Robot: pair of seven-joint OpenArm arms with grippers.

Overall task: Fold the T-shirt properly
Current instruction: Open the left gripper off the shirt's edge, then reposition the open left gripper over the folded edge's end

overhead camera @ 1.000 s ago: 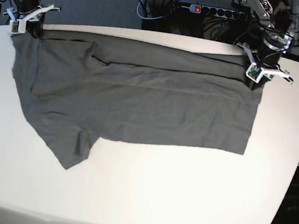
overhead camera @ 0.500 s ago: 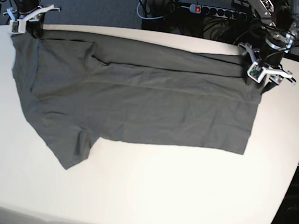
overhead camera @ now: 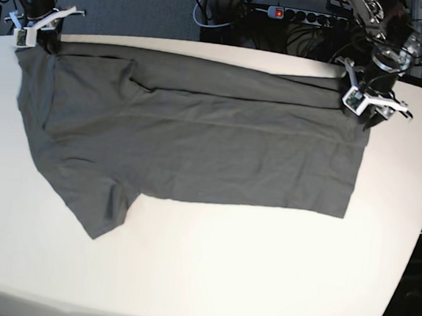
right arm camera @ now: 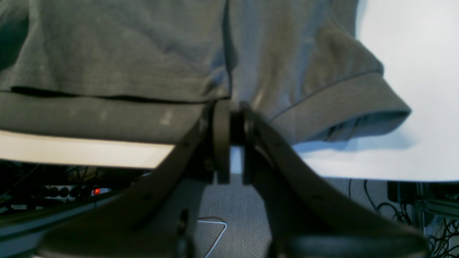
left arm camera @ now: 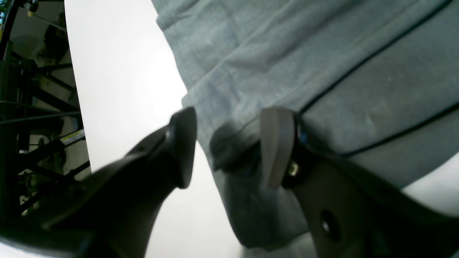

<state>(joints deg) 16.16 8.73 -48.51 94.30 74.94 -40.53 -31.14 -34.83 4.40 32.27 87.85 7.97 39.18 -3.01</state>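
We find the T-shirt (overhead camera: 190,138) flat on the table (overhead camera: 223,277), far edge folded over. Right gripper (right arm camera: 229,118), at ten o'clock, pinches its hem; left gripper (left arm camera: 229,143), at two o'clock, stands parted, holding nothing.

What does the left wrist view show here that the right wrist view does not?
Only the left wrist view shows the left gripper with jaws apart, the folded corner of the dark grey thin-fabric T-shirt lying loose between them. Only the right wrist view shows the right gripper shut on the shirt's edge beside a hemmed sleeve. Both show grey cloth on the white table.
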